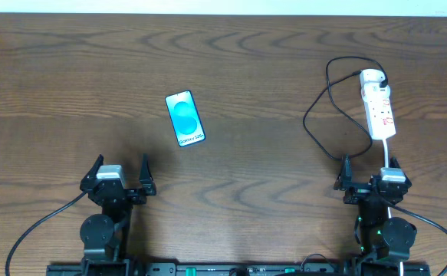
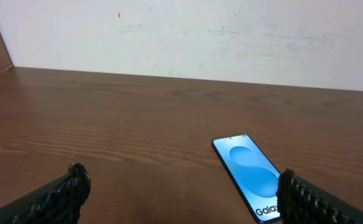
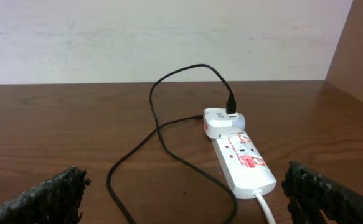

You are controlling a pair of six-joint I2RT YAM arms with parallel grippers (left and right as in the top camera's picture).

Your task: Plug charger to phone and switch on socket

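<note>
The phone [image 1: 185, 119] lies flat on the table left of centre, blue screen up; it also shows in the left wrist view [image 2: 249, 174]. The white socket strip [image 1: 378, 107] lies at the right, with a white adapter at its far end [image 3: 223, 122]. The thin black charger cable [image 1: 319, 107] runs from that adapter and loops on the table [image 3: 156, 134] toward the right arm; its free tip is not visible. My left gripper [image 1: 120, 176] is open and empty, below-left of the phone. My right gripper [image 1: 369, 178] is open and empty, just below the strip.
The strip's white lead [image 1: 386, 152] runs down past my right gripper. A pale wall [image 2: 187, 37] stands behind the wooden table [image 1: 254, 176]. Thick black robot cables trail off at the bottom corners [image 1: 47, 222].
</note>
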